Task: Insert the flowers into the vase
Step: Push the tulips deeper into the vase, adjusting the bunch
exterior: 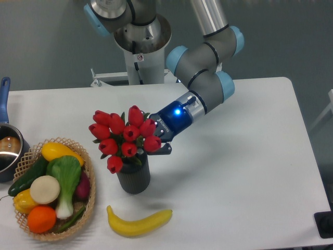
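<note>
Camera view shows the bunch of red tulip buds with green leaves (125, 138) sitting over the mouth of the dark ribbed cylindrical vase (133, 176), stems apparently inside it. The gripper (156, 141) reaches in from the right against the bunch at stem height; whether it clamps the stems cannot be told, as the buds hide its jaws. The flowers look light and soft, likely to splay, so the stems just below the heads are the safe hold. A woven wicker basket (88, 182) stands just left and a yellow banana (138, 221) in front, while the white bench (244, 172) offers room to the right.
</note>
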Available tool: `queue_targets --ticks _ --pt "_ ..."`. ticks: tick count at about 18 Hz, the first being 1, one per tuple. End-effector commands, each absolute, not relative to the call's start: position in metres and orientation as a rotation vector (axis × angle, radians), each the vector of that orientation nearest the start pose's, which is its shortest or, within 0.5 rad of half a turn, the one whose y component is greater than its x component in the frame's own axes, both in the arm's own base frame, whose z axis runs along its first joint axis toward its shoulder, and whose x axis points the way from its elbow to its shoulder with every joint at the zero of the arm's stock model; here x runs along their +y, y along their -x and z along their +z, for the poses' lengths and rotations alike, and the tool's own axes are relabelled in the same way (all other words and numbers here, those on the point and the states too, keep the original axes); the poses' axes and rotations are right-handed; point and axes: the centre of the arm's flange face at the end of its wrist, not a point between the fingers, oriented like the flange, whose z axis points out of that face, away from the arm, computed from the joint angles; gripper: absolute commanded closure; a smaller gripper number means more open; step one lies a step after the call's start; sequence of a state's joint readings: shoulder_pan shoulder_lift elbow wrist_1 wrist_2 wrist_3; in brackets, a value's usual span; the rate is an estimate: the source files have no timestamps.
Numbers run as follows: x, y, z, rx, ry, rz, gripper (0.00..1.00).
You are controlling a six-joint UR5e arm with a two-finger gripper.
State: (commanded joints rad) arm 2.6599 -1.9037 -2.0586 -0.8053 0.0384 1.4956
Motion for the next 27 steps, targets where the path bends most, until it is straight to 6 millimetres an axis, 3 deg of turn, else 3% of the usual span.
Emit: queue_targets --ticks 18,21,23,27 --pt "0.443 0.353 0.25 0.3 1.601 -0.451 0.77" --pt "0.442 0.354 0.251 0.301 1.601 -0.448 0.72" --pt "0.441 0.355 0.251 0.299 1.601 -0.444 0.62" --pt "0.44 0.355 0.252 0.299 1.601 -0.442 0.57"
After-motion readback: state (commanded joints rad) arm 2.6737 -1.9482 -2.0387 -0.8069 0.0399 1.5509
